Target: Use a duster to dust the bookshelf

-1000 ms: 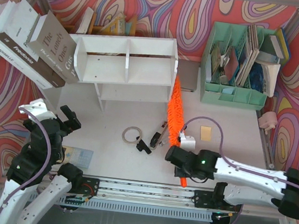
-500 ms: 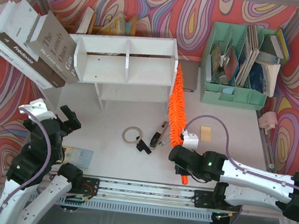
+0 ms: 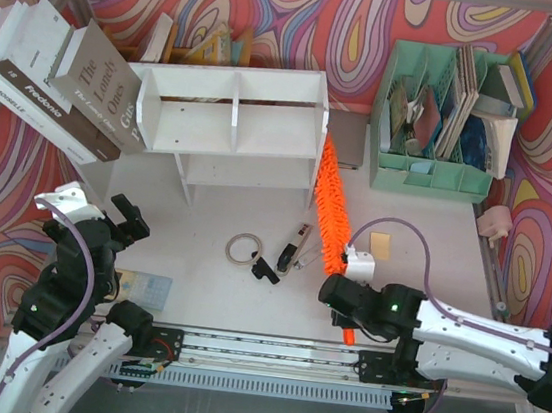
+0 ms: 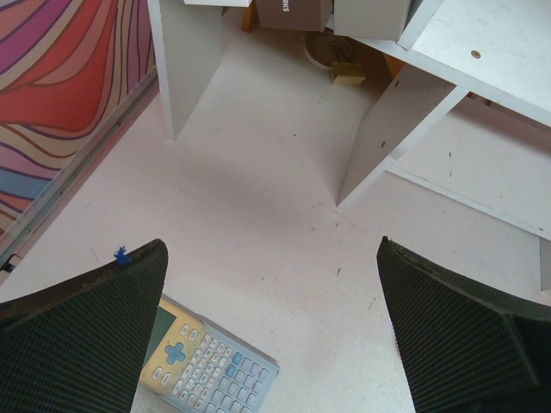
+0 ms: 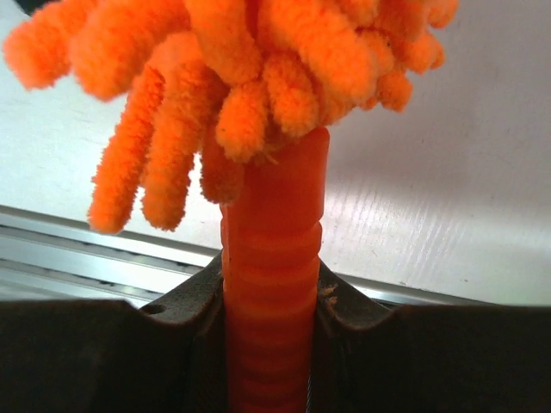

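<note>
I am observing the right gripper (image 3: 342,307) clamping the duster (image 3: 328,208) by its ribbed orange handle, near the table's (image 3: 421,255) near edge; the fluffy head is stretching away toward the far side, its tip sitting just beside the bookshelf (image 3: 232,111) at its right end, contact unconfirmed; the left gripper (image 3: 125,218) is hanging near left, jaws spread wide, holding nothing, above a calculator (image 4: 207,370).
</note>
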Action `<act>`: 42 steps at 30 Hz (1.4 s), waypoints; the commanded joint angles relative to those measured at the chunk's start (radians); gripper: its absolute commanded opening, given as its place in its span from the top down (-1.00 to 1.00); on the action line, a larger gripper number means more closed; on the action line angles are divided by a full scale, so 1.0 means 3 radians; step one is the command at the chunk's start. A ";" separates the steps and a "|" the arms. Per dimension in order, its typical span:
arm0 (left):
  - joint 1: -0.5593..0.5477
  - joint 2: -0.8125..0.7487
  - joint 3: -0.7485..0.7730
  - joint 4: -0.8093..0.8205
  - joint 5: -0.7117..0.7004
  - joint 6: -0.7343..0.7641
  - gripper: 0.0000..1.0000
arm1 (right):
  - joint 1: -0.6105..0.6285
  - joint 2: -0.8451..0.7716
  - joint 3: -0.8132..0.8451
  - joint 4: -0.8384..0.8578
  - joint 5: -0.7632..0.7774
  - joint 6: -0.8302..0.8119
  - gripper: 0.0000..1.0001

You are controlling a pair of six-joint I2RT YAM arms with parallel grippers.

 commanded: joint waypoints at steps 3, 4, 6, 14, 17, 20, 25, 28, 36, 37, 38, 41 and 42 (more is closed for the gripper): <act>-0.0008 0.0041 0.0052 -0.0042 -0.0039 -0.0021 -0.97 | 0.0026 -0.0368 0.0477 -0.0341 0.0628 0.0063 1.00; -0.0012 0.0041 0.0055 -0.0045 -0.0041 -0.0022 -0.97 | 0.0026 -0.0421 0.0532 -0.0388 0.0687 0.0072 1.00; -0.0012 0.0037 0.0056 -0.0050 -0.0043 -0.0026 -0.97 | 0.0026 -0.0506 0.0612 -0.0430 0.0790 0.0061 1.00; -0.0012 0.0032 0.0051 -0.0053 -0.0046 -0.0027 -0.97 | 0.0026 -0.0773 0.0811 -0.0465 0.1062 -0.0199 1.00; -0.0012 0.0063 0.0053 -0.0058 -0.0040 -0.0024 -0.97 | 0.0026 -0.0874 0.0828 -0.0095 0.1041 -0.0787 1.00; -0.0011 0.0097 0.0057 -0.0055 -0.0041 -0.0019 -0.97 | 0.0024 -0.0914 0.0896 0.0185 0.1131 -0.1262 1.00; -0.0010 0.0204 0.0082 -0.0109 -0.0085 -0.0029 -0.97 | 0.0026 -0.0846 0.1064 0.0393 0.1129 -0.1709 1.00; -0.0011 0.0254 0.0103 -0.0162 -0.0152 -0.0049 -0.97 | 0.0026 -0.0861 0.1034 0.0483 0.0981 -0.1846 1.00; -0.0012 0.0375 0.0127 -0.0225 -0.0257 -0.0068 -0.97 | 0.0026 -0.0816 0.0787 0.0856 0.0202 -0.2168 1.00; -0.0010 0.0381 0.0129 -0.0233 -0.0279 -0.0077 -0.97 | 0.0026 -0.0843 0.0734 0.0898 0.0139 -0.2177 1.00; -0.0009 0.0375 0.0122 -0.0235 -0.0305 -0.0082 -0.97 | 0.0029 -0.0861 0.0696 0.0924 0.0097 -0.2179 1.00; -0.0011 0.0348 0.0122 -0.0247 -0.0361 -0.0092 -0.97 | 0.0031 -0.0873 0.0659 0.0901 0.0073 -0.2120 1.00; -0.0010 0.0329 0.0118 -0.0247 -0.0382 -0.0093 -0.97 | 0.0030 -0.0865 0.0648 0.0903 0.0043 -0.2098 1.00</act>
